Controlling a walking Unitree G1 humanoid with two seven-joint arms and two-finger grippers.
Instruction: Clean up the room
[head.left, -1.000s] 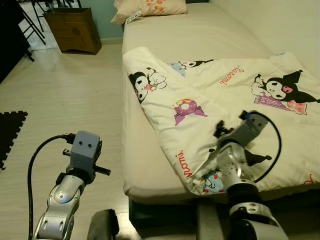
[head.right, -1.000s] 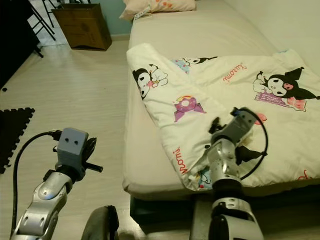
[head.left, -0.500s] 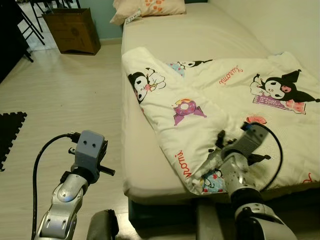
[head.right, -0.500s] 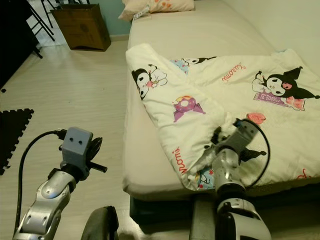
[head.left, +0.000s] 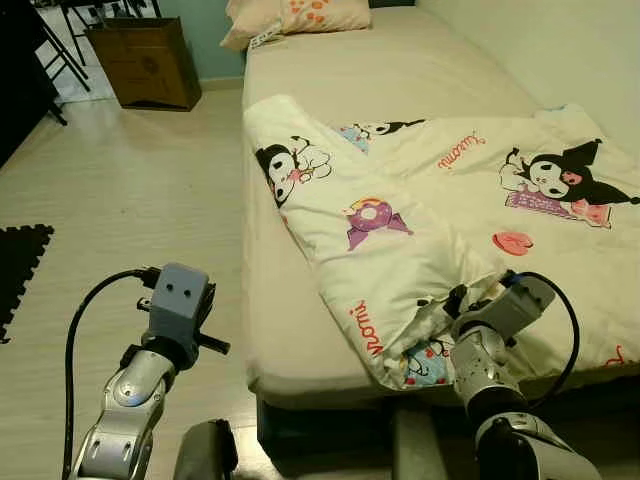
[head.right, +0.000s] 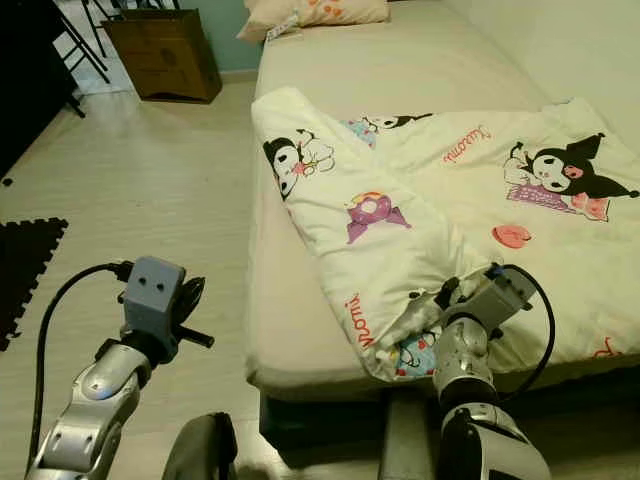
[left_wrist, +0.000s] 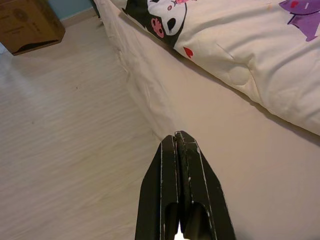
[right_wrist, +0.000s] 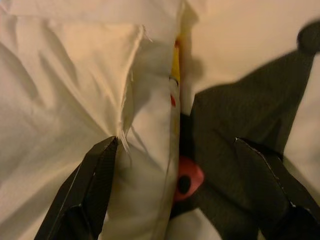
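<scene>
Your right claw (right_wrist: 172, 195) is pushed down into the cartoon-print blanket (head.left: 440, 200) near the foot corner of the bed (head.left: 400, 70), its fingers (right_wrist: 95, 185) spread wide with a fold of the fabric bunched between them, not pinched. The blanket lies rumpled across the near half of the mattress, one corner folded back toward the pillow (head.left: 300, 15) end. Your left claw (left_wrist: 179, 145) hangs over the wooden floor (head.left: 130, 190) just beside the bed's edge, fingers pressed together and holding nothing. A cardboard box (head.left: 145, 60) stands on the floor near the head of the bed.
</scene>
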